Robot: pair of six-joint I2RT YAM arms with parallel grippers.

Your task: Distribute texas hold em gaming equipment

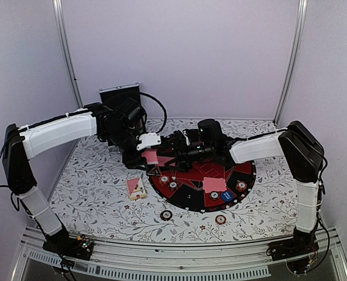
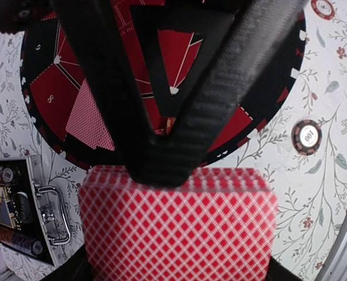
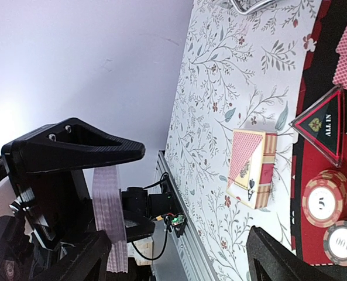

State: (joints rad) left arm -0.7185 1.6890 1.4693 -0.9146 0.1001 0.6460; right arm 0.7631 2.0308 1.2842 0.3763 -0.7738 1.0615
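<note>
surface: table (image 1: 103,205), white floral cover | on it: 1 round red-and-black mat (image 1: 188,203) centre-right | 1 pink card box (image 1: 136,188) just left of mat | 1 dark chip (image 1: 166,215), 1 red chip (image 1: 220,219) before mat, apart | 1 black case (image 1: 119,95) rear-left

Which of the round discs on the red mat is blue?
The blue button near the front right edge of the mat, beside the pink cards; the other discs there are striped chips with pale centres.

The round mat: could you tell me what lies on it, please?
Pink-backed cards, striped chips, a blue button and a triangular all-in marker; the right arm hides its far side.
</note>
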